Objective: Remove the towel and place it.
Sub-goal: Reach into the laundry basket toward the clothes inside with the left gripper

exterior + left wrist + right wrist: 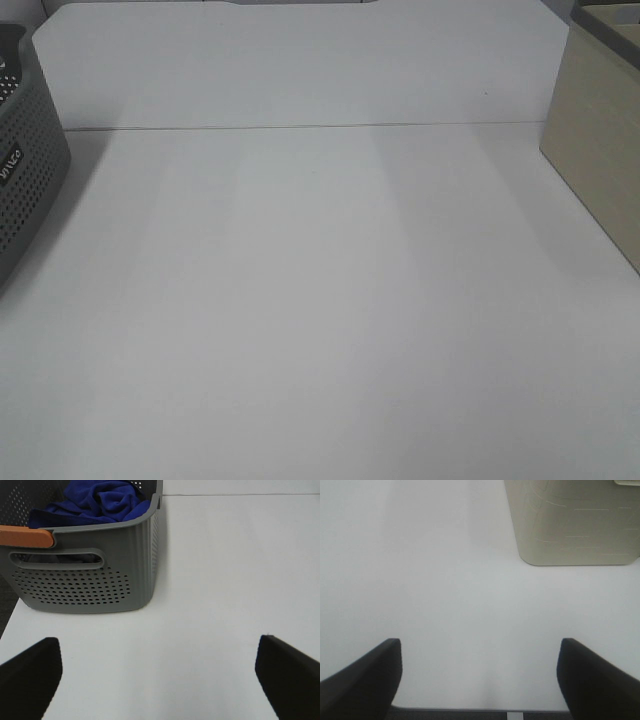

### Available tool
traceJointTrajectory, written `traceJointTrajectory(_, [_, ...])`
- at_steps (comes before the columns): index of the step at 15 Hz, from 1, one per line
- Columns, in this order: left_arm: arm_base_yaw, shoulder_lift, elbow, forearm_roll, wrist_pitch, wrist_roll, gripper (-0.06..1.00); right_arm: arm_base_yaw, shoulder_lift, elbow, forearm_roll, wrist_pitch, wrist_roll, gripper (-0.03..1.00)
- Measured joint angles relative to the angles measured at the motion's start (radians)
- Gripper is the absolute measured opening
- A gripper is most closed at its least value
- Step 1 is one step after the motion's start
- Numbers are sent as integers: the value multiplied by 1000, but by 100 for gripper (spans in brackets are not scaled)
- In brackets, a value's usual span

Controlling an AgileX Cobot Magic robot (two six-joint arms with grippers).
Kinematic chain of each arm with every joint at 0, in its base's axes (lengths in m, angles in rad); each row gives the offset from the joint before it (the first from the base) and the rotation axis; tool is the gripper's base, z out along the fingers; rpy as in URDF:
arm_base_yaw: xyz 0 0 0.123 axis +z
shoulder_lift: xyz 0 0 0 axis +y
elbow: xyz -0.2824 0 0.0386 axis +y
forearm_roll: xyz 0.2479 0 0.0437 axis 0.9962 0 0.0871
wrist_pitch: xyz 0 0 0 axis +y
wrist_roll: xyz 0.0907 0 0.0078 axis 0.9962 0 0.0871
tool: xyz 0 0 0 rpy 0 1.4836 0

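Note:
The royal-blue towel (100, 502) lies crumpled inside a grey perforated basket (95, 575), seen in the left wrist view. The basket has an orange handle piece (25, 536) on its rim. In the exterior high view only the basket's side (25, 160) shows at the left edge, and the towel is hidden. My left gripper (160, 675) is open and empty above the white table, short of the basket. My right gripper (480, 680) is open and empty above the table near its front edge. Neither gripper shows in the exterior high view.
A beige box (600, 150) stands at the table's right side; it also shows in the right wrist view (575, 520). A white back panel (300, 60) rises behind the table (320, 300).

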Motion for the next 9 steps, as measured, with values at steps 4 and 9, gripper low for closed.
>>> traceJointTrajectory(4, [0, 0, 0, 0, 0, 0, 99, 0, 0, 0, 0, 0, 0, 79])
traceJointTrajectory(9, [0, 0, 0, 0, 0, 0, 99, 0, 0, 0, 0, 0, 0, 79])
